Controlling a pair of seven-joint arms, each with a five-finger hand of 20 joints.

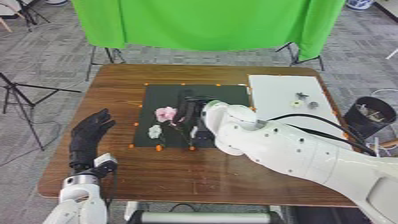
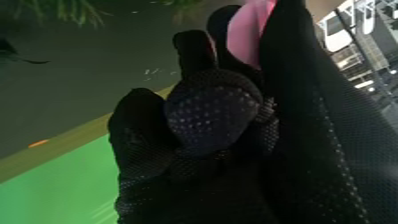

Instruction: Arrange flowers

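In the head view, my right hand (image 1: 190,107) is over the dark mat (image 1: 218,94), just right of a pink flower (image 1: 165,114). A white flower (image 1: 155,131) lies below the pink one on the mat. The right wrist view shows my right hand (image 2: 213,117) with its thumb folded against curled fingers and a pink petal (image 2: 244,37) between them; the stem is hidden. Green needle-like leaves (image 2: 60,11) are in the same view. My left hand (image 1: 89,131) is held mostly closed above the table's left side.
A white board (image 1: 282,90) with several small flowers (image 1: 298,103) lies at the right of the brown table (image 1: 222,182). Beyond the table's right edge stands a dark bin (image 1: 370,114). A green cloth (image 1: 209,25) hangs behind, and a tripod (image 1: 12,89) is at the left.
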